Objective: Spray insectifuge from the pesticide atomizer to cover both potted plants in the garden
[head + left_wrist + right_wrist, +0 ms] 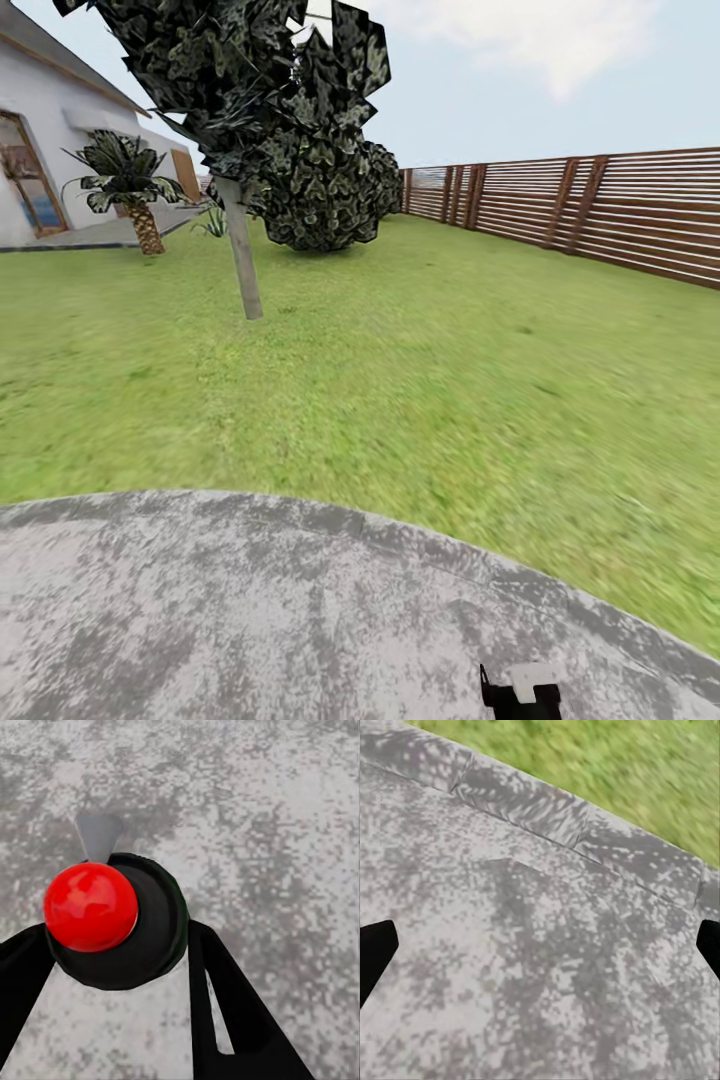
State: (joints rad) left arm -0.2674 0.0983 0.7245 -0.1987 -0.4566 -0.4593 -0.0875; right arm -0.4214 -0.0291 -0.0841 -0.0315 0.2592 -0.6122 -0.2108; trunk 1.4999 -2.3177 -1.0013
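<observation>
In the left wrist view my left gripper [116,937] is shut on the pesticide atomizer [150,937]. I see it end-on as a round dark green body with a red knob [90,905] and a pale grey nozzle [97,836]. A black finger presses each side of it, above the grey stone patio [270,817]. My right gripper [540,941] stands open over the patio [510,967], its black fingertips [375,952] far apart with nothing between them. The two potted plants are out of view.
Green lawn [420,380] stretches beyond the patio's curved edge [300,515]. A thin-trunked tree [243,260] stands ahead left, with a dark bush [330,190] behind it. A palm [130,185] and a white house [40,150] lie far left. A brown slatted fence [600,210] runs along the right. A dark part with a pale piece [522,690] shows at the bottom edge.
</observation>
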